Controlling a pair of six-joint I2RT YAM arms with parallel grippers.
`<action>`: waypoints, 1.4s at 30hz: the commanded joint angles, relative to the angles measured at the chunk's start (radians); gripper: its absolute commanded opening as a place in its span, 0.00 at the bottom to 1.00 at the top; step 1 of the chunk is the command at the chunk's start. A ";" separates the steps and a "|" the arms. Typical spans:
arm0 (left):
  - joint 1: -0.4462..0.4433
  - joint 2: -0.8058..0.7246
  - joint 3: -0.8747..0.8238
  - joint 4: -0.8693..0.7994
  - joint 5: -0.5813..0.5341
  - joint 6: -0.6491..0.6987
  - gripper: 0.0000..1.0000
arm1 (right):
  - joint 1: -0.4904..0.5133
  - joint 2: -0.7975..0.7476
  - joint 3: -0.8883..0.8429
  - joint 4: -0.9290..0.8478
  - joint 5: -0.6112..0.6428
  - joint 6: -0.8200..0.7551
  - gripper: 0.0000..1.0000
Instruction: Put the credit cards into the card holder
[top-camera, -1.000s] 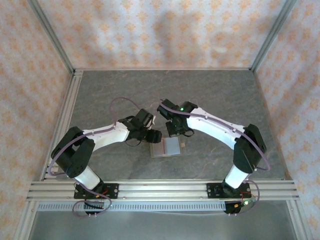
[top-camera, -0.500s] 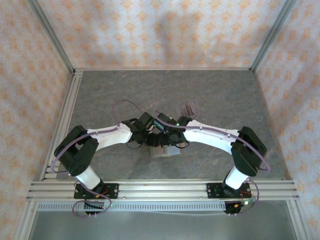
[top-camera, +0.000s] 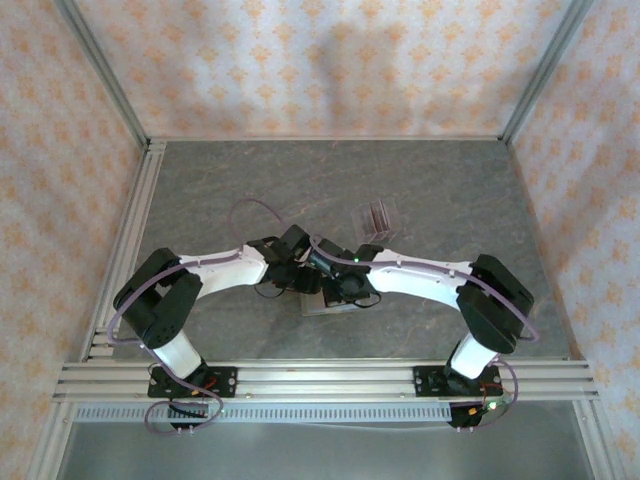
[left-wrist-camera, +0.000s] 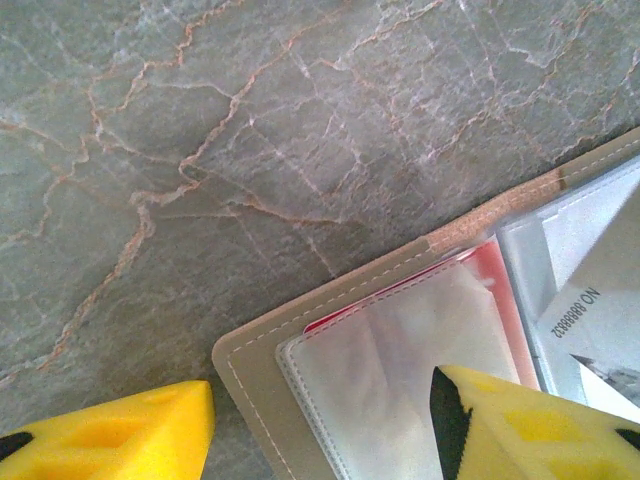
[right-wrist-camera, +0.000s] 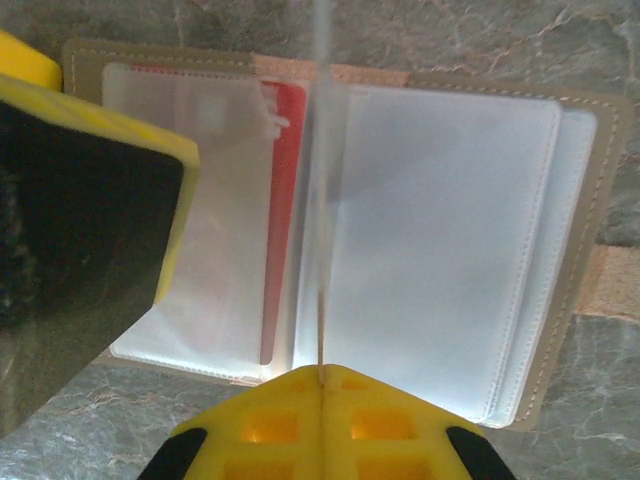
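Pinching edge-on credit card (right-wrist-camera: 322, 250), right gripper (right-wrist-camera: 322, 385) pressed together; left gripper (left-wrist-camera: 320, 405) spread over card holder (left-wrist-camera: 255, 365) corner; another credit card (right-wrist-camera: 284, 200) left of centre, mostly hidden behind cloudy plastic.

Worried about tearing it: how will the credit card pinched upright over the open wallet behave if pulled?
The credit card looks thin, edge-on from the right gripper, but probably stiff and light. It seems held loose above the card holder, so pulling would likely move the card alone rather than lift the thin wallet.
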 joint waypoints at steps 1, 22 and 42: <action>-0.008 0.029 0.015 -0.014 -0.031 -0.009 0.61 | 0.006 -0.017 -0.010 0.005 -0.005 0.019 0.00; -0.010 0.018 0.008 -0.006 -0.033 -0.003 0.60 | 0.009 -0.076 -0.020 -0.081 -0.067 0.013 0.00; -0.010 0.006 0.010 -0.017 -0.030 0.010 0.60 | 0.009 0.014 0.083 -0.208 -0.116 -0.061 0.00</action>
